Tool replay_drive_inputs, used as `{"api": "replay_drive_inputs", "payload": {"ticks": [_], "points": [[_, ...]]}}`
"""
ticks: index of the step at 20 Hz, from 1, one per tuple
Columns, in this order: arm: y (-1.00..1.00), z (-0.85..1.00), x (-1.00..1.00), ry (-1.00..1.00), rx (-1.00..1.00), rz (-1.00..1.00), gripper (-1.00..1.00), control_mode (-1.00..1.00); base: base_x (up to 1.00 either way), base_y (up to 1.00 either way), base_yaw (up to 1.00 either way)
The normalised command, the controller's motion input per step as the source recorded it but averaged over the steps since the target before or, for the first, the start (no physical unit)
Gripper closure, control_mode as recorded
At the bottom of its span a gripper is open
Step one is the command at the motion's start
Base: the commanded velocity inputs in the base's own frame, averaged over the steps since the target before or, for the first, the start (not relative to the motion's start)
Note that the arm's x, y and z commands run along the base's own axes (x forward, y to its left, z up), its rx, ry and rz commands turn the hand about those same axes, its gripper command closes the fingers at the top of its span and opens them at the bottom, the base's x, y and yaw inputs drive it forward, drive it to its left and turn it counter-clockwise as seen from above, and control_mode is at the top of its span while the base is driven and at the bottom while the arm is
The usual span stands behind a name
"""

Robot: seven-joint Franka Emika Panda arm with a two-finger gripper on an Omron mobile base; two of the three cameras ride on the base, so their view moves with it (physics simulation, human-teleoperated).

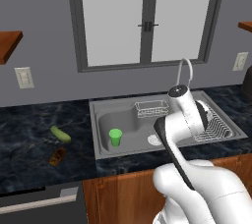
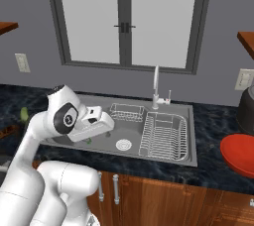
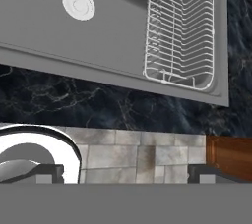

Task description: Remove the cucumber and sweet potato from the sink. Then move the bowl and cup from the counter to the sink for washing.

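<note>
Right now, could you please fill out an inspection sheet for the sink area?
Surface: dark marble counter around a grey sink.
Job's things: cup upright in the sink; cucumber and sweet potato on the counter left of it; bowl on the counter right of it.
Clutter: wire basket and dish rack in the sink.
End effector: open, empty.
Cables: nothing seen.
Surroundings: window, faucet, wall outlets.

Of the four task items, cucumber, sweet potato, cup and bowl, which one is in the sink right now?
The green cup, standing upright in the sink. The cucumber and sweet potato lie on the counter left of it; the red bowl sits on the right.
</note>
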Motion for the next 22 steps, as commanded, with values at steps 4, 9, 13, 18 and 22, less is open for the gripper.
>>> {"api": "replay_drive_inputs", "payload": {"ticks": [4, 9, 13, 18, 22], "points": [[-0.34, 0.14, -0.16, 0.0, 0.0, 0.0, -1.0, -1.0, 0.0, 0.0, 0.0], [-0.38, 0.13, -0.15, 0.0, 0.0, 0.0, -1.0, -1.0, 0.0, 0.0, 0.0], [-0.39, 0.08, -0.09, 0.0, 0.0, 0.0, -1.0, -1.0, 0.0, 0.0, 0.0], [-0.39, 0.08, -0.01, 0.0, 0.0, 0.0, -1.0, -1.0, 0.0, 0.0, 0.0], [-0.41, 0.08, 0.0, 0.0, 0.0, 0.0, -1.0, -1.0, 0.0, 0.0, 0.0]]}}
